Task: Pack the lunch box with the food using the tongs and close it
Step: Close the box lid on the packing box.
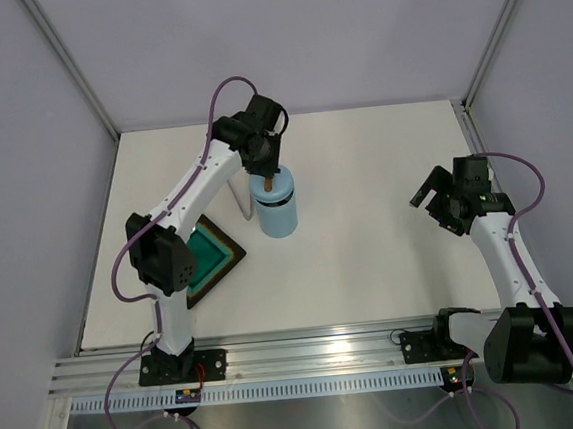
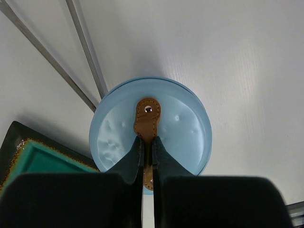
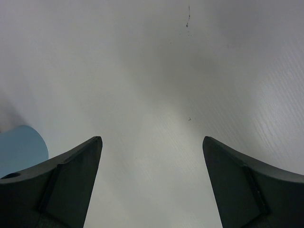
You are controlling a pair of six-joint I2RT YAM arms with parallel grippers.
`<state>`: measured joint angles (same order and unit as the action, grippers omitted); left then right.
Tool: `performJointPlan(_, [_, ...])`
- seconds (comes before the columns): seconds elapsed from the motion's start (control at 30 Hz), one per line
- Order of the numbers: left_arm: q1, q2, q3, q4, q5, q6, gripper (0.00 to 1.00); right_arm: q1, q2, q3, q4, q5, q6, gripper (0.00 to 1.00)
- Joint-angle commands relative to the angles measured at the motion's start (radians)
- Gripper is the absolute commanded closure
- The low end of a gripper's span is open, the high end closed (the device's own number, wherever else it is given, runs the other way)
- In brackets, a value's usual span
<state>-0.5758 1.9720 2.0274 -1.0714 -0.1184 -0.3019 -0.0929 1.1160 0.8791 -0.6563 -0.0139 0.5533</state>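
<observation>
The light blue lunch box stands upright at the table's centre-left with its round lid on top. My left gripper comes down from above and is shut on the lid's brown handle. The silvery tongs lie just left of the box, their two arms spreading away from it. No food shows in any view. My right gripper hovers open over bare table at the right with nothing between its fingers. A blue edge of the lunch box shows at the left of the right wrist view.
A dark square tray with a teal inside lies left of the lunch box, partly under my left arm. White walls with metal corner posts close off the table at the back and sides.
</observation>
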Motion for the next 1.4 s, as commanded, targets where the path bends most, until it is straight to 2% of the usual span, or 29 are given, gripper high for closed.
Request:
performJointPlan(0.0, [0.008,-0.013,-0.033,0.030,0.011,0.018,1.00,-0.004,0.005,0.012,0.015,-0.014,-0.013,0.05])
performJointPlan(0.33, [0.008,-0.067,-0.052,0.022,0.032,0.015,1.00,-0.004,0.010,0.015,0.018,-0.018,-0.012,0.05])
performJointPlan(0.57, [0.007,-0.170,-0.156,0.082,0.039,0.021,1.00,-0.004,0.018,0.015,0.027,-0.027,-0.006,0.05])
performJointPlan(0.8, [0.004,-0.156,-0.180,0.105,0.068,0.027,1.00,-0.004,0.028,0.017,0.032,-0.043,-0.003,0.05])
performJointPlan(1.37, [-0.010,-0.073,-0.098,0.103,0.097,0.032,1.00,-0.004,0.027,0.014,0.029,-0.037,-0.009,0.05])
